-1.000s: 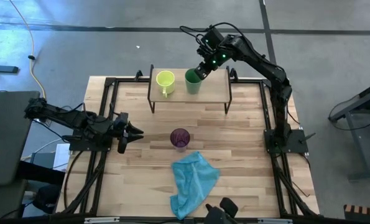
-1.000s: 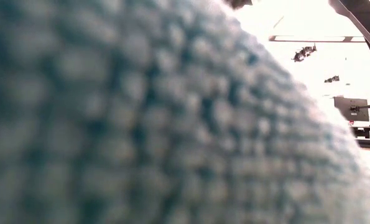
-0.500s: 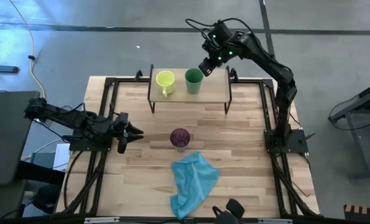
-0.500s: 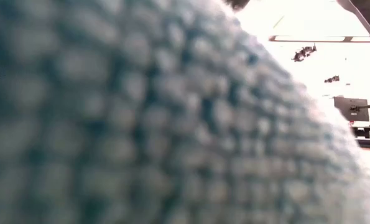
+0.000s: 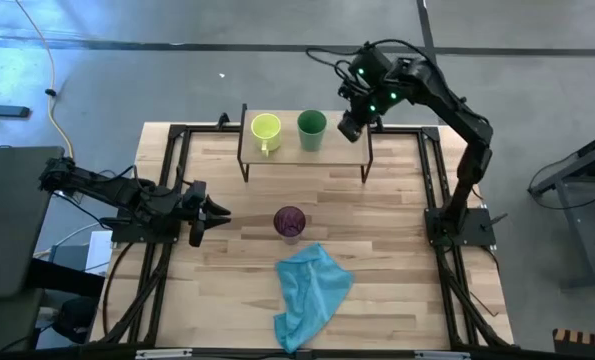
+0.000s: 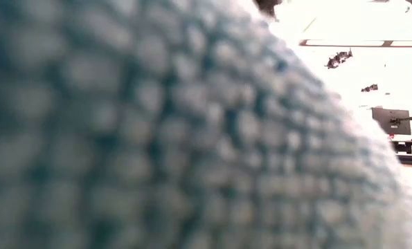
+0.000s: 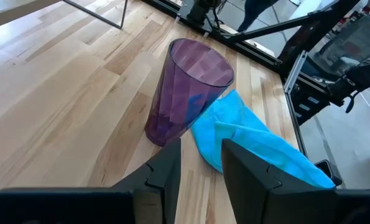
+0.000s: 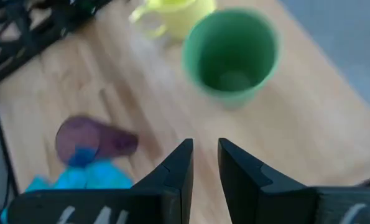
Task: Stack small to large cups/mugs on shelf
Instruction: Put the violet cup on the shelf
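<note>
On the shelf (image 5: pixel 342 150) at the table's far edge, the yellow-green mug (image 5: pixel 265 128) and the green cup (image 5: pixel 312 127) stand side by side on their bases, mouths up. The purple cup (image 5: pixel 290 221) stands upright on the tabletop at mid-table. My right gripper (image 5: pixel 349 127) hangs open above the shelf's right part, to the right of the green cup (image 8: pixel 231 53) and clear of it. My left gripper (image 5: pixel 220 213) waits open near the table's left side, pointing at the purple cup (image 7: pixel 185 87), with nothing between its fingers.
A light blue cloth (image 5: pixel 312 290) lies crumpled on the table just nearer than the purple cup and fills almost the whole low view (image 6: pixel 157 138). Black frame rails (image 5: pixel 177 180) run along the table's left and right sides. Bare wood lies between the shelf and the purple cup.
My right gripper has drawn away from the green cup, rising and going toward the table's right edge. The green cup stays standing on the shelf beside the mug.
</note>
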### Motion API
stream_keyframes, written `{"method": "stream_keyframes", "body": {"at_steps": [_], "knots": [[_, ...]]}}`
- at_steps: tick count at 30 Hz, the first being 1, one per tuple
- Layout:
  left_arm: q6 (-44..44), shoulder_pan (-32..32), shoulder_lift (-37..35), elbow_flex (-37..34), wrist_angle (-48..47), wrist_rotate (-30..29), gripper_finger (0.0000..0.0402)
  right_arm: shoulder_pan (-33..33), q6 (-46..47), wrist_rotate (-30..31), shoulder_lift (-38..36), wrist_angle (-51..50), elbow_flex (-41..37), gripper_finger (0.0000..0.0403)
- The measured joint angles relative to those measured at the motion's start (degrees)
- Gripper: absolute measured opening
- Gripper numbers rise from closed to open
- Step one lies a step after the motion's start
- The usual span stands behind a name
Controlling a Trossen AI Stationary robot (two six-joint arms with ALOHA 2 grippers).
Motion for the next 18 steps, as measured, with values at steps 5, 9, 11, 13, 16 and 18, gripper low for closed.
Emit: {"method": "stream_keyframes", "body": {"at_steps": [5,9,11,13,16,18], "knots": [[0.0,0.0,0.0,0.0,0.5,0.0,0.0104,4.6,-0.6,-0.1,-1.7,-4.7,0.0,0.0067],[0.0,0.0,0.0,0.0,0.5,0.0,0.0104,8.5,0.7,-0.1,-2.3,-5.4,0.0,0.0067],[0.0,0.0,0.0,0.0,0.5,0.0,0.0104,10.4,2.4,-0.1,-2.3,-5.4,0.0,0.0067],[0.0,0.0,0.0,0.0,0.5,0.0,0.0104,12.2,3.9,-0.1,-2.2,-5.3,0.0,0.0067],[-0.6,0.0,0.0,0.0,0.5,0.0,0.0104,15.0,5.3,0.3,-2.0,-4.5,0.0,0.0067],[-1.3,0.0,0.0,0.0,0.5,0.0,0.0104,16.9,6.1,1.5,-1.6,-2.9,0.0,0.0067]]}}
